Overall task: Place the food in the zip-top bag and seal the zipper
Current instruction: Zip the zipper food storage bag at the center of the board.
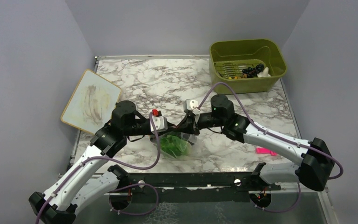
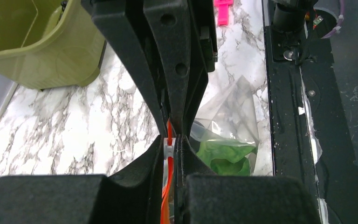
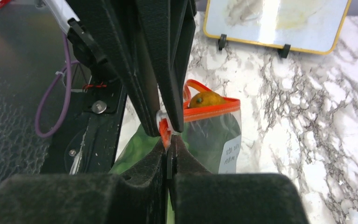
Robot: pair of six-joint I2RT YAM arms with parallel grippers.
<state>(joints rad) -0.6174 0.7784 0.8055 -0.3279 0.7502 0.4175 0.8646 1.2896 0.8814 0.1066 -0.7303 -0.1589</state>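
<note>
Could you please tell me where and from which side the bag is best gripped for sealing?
Grip the zipper, not the floppy clear film of the bag: the strip looks firmer and stands on edge at the top. Come in level from one end, a finger on each flat face, as the left gripper and right gripper now pinch it.

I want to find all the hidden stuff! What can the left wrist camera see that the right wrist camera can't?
Only the left wrist view: the green bin and the pink clip. Only the right wrist view: the yellow-framed board and an orange food piece inside the clear bag. Both: that bag, its orange-red zipper pinched between black fingers, on the marble table.
</note>
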